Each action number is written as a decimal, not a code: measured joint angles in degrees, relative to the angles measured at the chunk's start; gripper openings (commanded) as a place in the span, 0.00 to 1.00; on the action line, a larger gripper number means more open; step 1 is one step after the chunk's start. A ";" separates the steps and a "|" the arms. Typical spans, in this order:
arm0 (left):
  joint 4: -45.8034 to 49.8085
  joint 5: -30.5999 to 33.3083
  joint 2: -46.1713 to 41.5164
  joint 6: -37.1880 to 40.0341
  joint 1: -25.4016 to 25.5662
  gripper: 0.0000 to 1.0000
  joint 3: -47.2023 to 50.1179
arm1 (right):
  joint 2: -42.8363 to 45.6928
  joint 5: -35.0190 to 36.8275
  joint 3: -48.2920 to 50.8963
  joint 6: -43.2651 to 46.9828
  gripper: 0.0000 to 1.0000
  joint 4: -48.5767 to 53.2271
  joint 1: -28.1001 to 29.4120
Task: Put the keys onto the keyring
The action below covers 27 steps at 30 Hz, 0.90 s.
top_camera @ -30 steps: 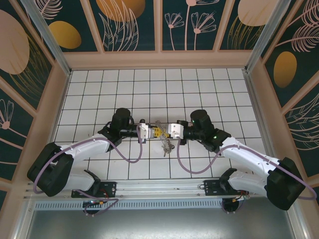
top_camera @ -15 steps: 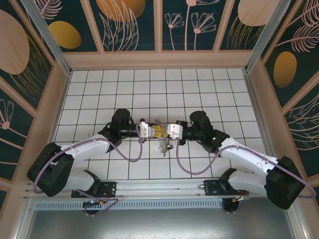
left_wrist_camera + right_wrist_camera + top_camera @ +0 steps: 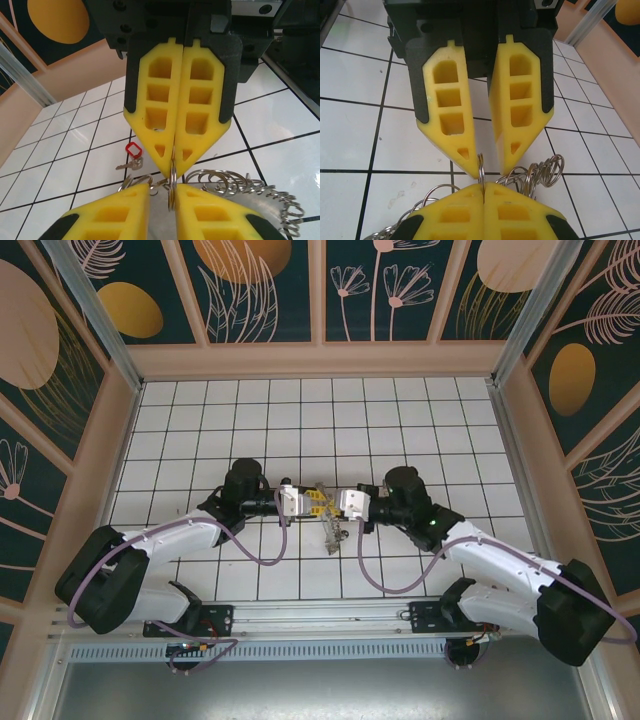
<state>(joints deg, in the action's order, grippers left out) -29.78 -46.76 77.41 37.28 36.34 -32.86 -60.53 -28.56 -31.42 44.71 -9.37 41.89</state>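
The right gripper [image 3: 484,186] has its yellow fingers pressed together at the tips. A thin silvery ring stands edge-on out of the seam between them, so this gripper is clamped on the keyring [image 3: 333,530]. The left gripper [image 3: 162,189] faces it tip to tip, with its jaws a little apart. The same thin ring runs through the gap between them, and it cannot be told whether either finger touches it. In the right wrist view the left gripper's fingers also stand apart, with the top of the ring just between their tips.

From the clamped ring, the rest of the keyring spreads out as a bunch of small split rings and silvery pieces. In the left wrist view it trails mostly to the right side, in the right wrist view to both sides. From above it hangs as a narrow cluster just below where the two grippers meet, toward the arm bases. Whether the bunch rests on the table [image 3: 400,420] cannot be told.

One loose key with a red tag [image 3: 132,149] lies flat on a white tile of the table, near the bunch but apart from it, left of the gripper tips in the left wrist view.

Both arms reach in from the near edge and meet around the middle of the tiled table.
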 measured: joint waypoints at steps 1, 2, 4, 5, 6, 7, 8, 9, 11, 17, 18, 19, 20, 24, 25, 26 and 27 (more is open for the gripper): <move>0.00 0.33 0.00 0.00 0.02 0.22 0.00 | 0.31 -0.09 0.35 -0.20 0.00 -0.42 -0.24; 0.00 0.59 0.00 -0.02 0.02 0.23 0.00 | 0.52 -0.22 0.52 -0.33 0.00 -0.79 -0.39; -0.39 1.03 0.00 -0.20 0.00 0.23 0.22 | 0.85 -0.55 0.98 -0.74 0.00 -1.49 -0.90; -0.76 1.14 0.00 -0.42 0.00 0.23 0.46 | 0.98 -0.79 1.20 -1.09 0.00 -1.86 -1.07; -1.31 1.25 0.00 -0.81 0.00 0.23 0.85 | 1.16 -1.14 1.51 -1.36 0.00 -2.14 -1.29; -1.70 1.25 0.00 -1.20 0.00 0.23 1.18 | 1.27 -1.44 1.77 -1.66 0.00 -2.45 -1.44; -2.01 1.18 0.07 -1.53 0.00 0.23 1.36 | 1.36 -1.60 1.97 -1.81 0.00 -2.67 -1.55; -2.34 1.14 0.24 -1.84 0.00 0.23 1.42 | 1.40 -1.81 2.16 -1.92 0.00 -2.89 -1.66; -3.32 0.87 0.76 -2.45 0.00 0.23 1.42 | 1.40 -2.27 2.40 -2.27 0.00 -3.41 -1.79; -6.25 0.68 2.43 -4.55 0.00 0.23 1.42 | 1.42 -3.04 3.21 -3.65 0.00 -5.88 -1.84; -6.71 0.55 2.71 -4.85 0.00 0.23 1.42 | 1.42 -3.06 3.21 -3.80 0.00 -6.12 -1.84; -7.10 0.52 2.95 -5.09 0.00 0.23 1.42 | 1.42 -3.13 3.26 -4.20 0.00 -6.45 -1.84; -7.43 0.52 3.19 -5.40 0.00 0.22 1.42 | 1.42 -3.28 3.34 -4.37 0.00 -6.82 -1.84; -8.39 0.33 3.65 -6.14 0.00 0.21 1.42 | 1.42 -3.56 3.78 -4.85 0.00 -7.80 -1.84; -8.63 0.31 3.67 -6.34 0.00 0.20 1.42 | 1.40 -3.67 3.82 -4.87 0.00 -7.89 -1.84; -8.87 0.28 3.67 -6.54 0.00 0.21 1.42 | 1.40 -3.69 3.82 -4.87 0.00 -8.07 -1.84; -9.16 0.31 3.67 -6.73 0.00 0.21 1.42 | 1.40 -3.69 3.82 -4.90 0.00 -8.31 -1.84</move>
<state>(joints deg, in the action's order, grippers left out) -38.94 -46.46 81.08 30.55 36.34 -31.44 -59.13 -32.25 -27.59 39.81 -17.67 40.05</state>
